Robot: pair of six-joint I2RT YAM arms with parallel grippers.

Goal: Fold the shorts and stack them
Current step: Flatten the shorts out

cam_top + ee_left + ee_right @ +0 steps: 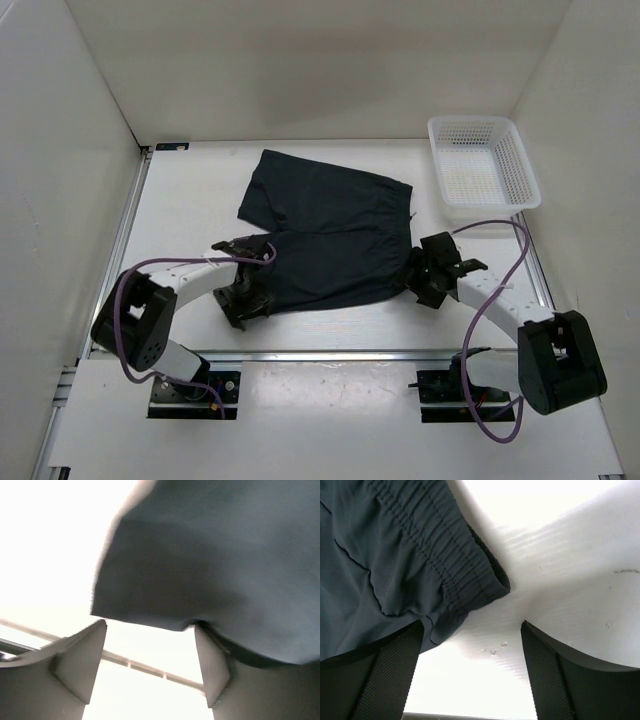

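Two grippers: one stands at each side edge of the shorts [330, 230], at the near half. Neither has cloth clamped.
Left gripper [150, 630]: released, jaws parted. It sits low at the near left corner. In the left wrist view the hem corner hangs just ahead of the gap, and cloth lies against one finger [212, 670]. Nothing is pinched between the pads.
Reason for left placement: judged to be the corner station for a two-point lift, since a corner gives a clean pinch on one edge.
Shorts: they lie flat on the table [200, 200] at centre, between the arms, angled from far left to near right. A crease line crosses the middle. Whether a fold is already laid there cannot be told.
Right gripper [472, 625]: released, jaws wide. In the right wrist view the elastic waistband corner lies on the table just ahead of the gap, and its edge overlaps one finger [390, 675]. Bare table shows between the fingers.
Reason for right placement: judged to mirror the left, so both ends of one edge can travel together and the cloth stays taut.
Basket [483, 160]: far right corner, apart from the shorts, nothing in it.
Task state: judged incomplete, as no compact fold shows.
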